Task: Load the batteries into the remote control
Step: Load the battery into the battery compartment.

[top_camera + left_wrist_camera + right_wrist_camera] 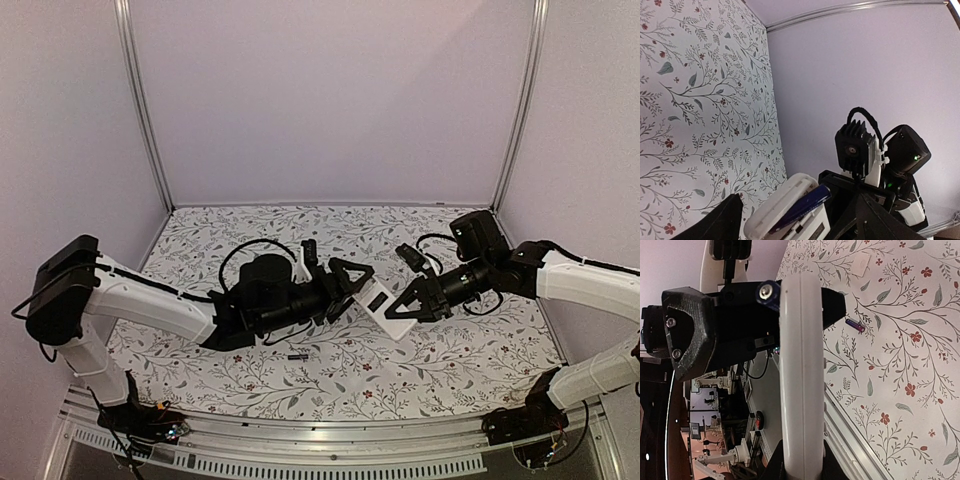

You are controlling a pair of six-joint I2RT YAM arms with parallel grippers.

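My right gripper is shut on the remote control, holding it above the middle of the table with its white back and dark recess turned towards the left arm. In the right wrist view the remote control stands edge-on between the fingers. One dark blue battery lies slanted in the recess of the remote control, its end sticking out past the edge. My left gripper is open, its jaws standing either side of that end. A second battery lies on the table.
The floral table cover ends at a metal rail along the near edge. Lilac walls close the back and sides. A small flat white piece lies on the cover beyond the loose battery.
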